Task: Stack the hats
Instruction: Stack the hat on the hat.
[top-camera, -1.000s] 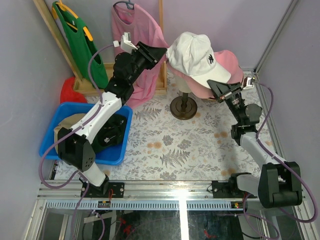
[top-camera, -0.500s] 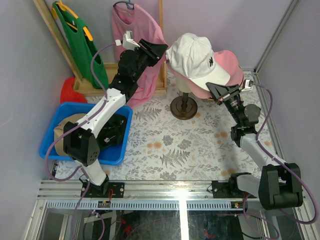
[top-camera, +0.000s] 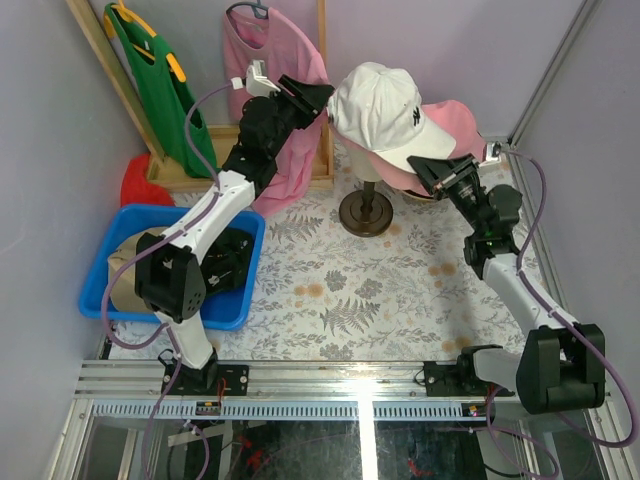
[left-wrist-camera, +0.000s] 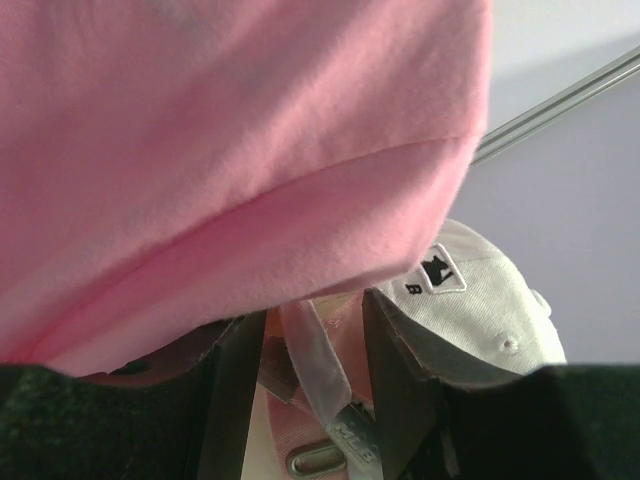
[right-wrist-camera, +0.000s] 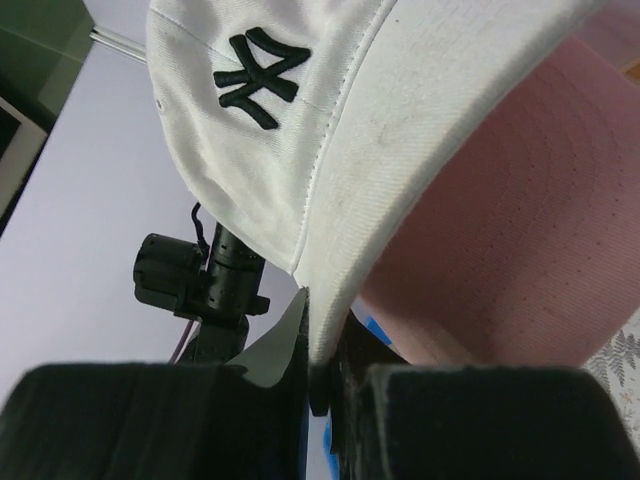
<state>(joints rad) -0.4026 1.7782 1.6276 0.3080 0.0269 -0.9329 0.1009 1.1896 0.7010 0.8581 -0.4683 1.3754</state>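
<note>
Two stacked on stand (top-camera: 365, 215): cream fabric cap with dark lettering (top-camera: 380, 105) over pink fabric cap (top-camera: 455, 122). Right gripper (top-camera: 432, 170) clamped on its brim; left gripper (top-camera: 322, 96) behind, jaws apart. More likely waiting in blue plastic bin (top-camera: 95, 300).

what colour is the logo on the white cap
Black. The logo on the white cap shows best in the right wrist view.
</note>
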